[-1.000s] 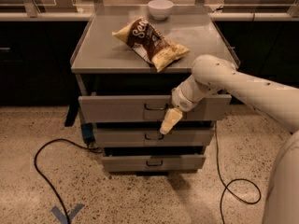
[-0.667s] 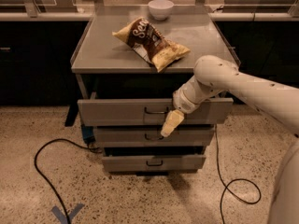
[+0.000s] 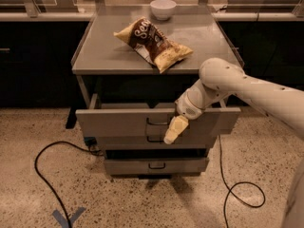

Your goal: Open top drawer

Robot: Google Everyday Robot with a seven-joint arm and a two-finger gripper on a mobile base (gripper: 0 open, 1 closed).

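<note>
The top drawer (image 3: 118, 121) is the widest grey drawer of the cabinet and stands partly pulled out, with a strip of its tray showing behind the front. Its small dark wire handle (image 3: 156, 123) sits at the centre of the front. My gripper (image 3: 173, 130) is cream coloured and hangs in front of the drawer front, just right of the handle and touching or nearly touching it. My white arm (image 3: 247, 87) reaches in from the right.
Two narrower grey drawers, the middle one (image 3: 142, 140) and the bottom one (image 3: 156, 166), sit below. A chip bag (image 3: 153, 43) and a white bowl (image 3: 163, 8) rest on the cabinet top (image 3: 99, 51). Black cables (image 3: 45, 175) lie on the floor at left and right. Blue tape (image 3: 68, 217) marks the floor.
The top drawer has come further out toward the camera, and my gripper has moved with it, staying by the handle.
</note>
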